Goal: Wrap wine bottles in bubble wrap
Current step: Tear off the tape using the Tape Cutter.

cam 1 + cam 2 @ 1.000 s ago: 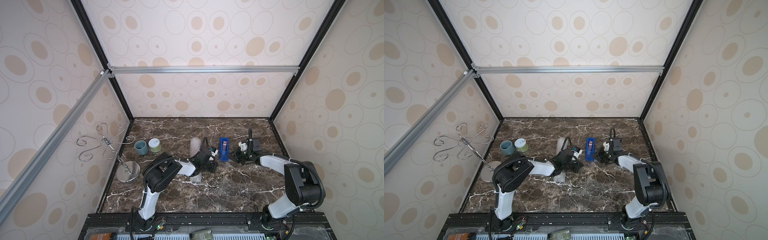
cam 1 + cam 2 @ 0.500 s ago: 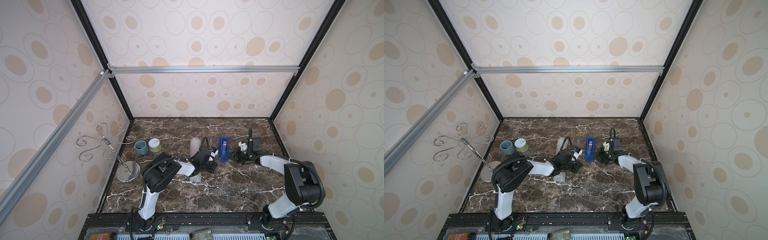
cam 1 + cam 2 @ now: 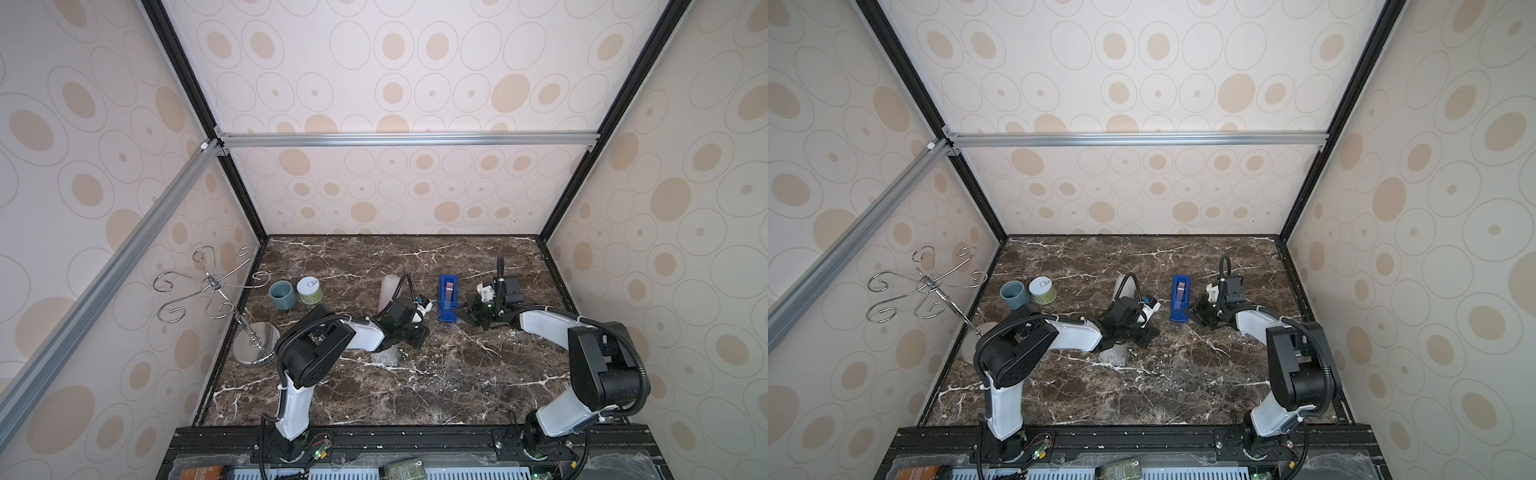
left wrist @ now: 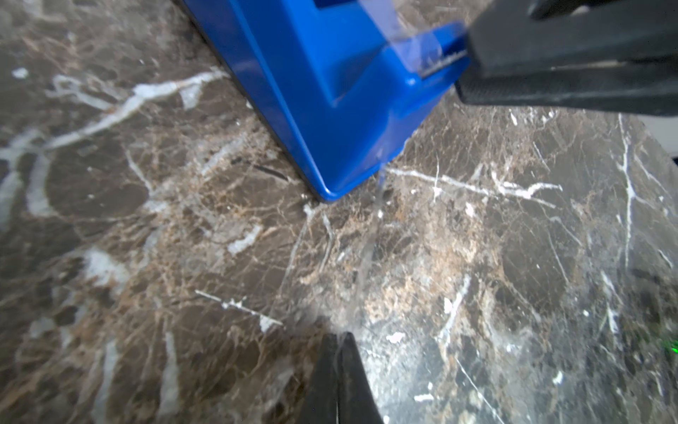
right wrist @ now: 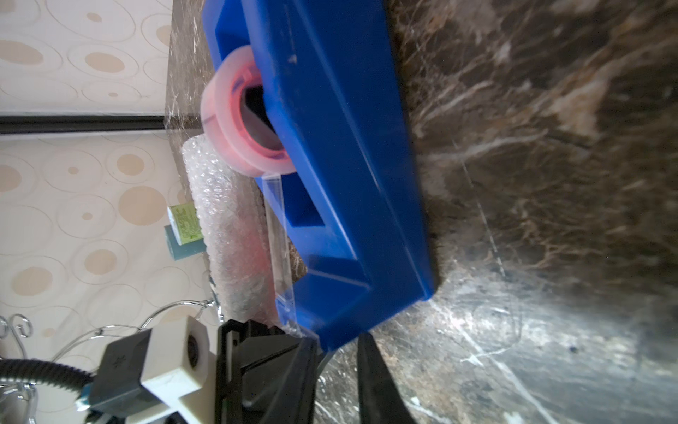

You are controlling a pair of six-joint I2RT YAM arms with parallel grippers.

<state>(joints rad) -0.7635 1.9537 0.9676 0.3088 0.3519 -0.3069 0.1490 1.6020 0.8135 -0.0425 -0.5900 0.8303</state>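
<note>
The bubble wrap (image 3: 388, 289) (image 3: 1121, 286) (image 5: 220, 205) lies rolled into a tube under my left arm. The wine bottle (image 5: 253, 253) shows only as a pink blur through it. My left gripper (image 3: 423, 333) (image 3: 1152, 332) (image 4: 339, 336) is shut on the end of a clear tape strip (image 4: 367, 249). The strip runs back to the cutter of the blue tape dispenser (image 3: 448, 297) (image 4: 330, 91). My right gripper (image 3: 463, 312) (image 3: 1196, 313) (image 5: 337, 341) is at the dispenser's near end. Its jaws stand slightly apart, with the dispenser's corner between the tips.
A teal cup (image 3: 282, 294) and a green-and-white jar (image 3: 309, 289) stand at the back left. A chrome hook stand (image 3: 255, 343) rises by the left wall. The pink tape roll (image 5: 234, 121) sits in the dispenser. Walls close three sides.
My right gripper's jaws have parted a little at the dispenser's end. My left arm and the near end of the wrapped roll have shifted a little to the left; neither my right arm nor the dispenser has visibly shifted.
</note>
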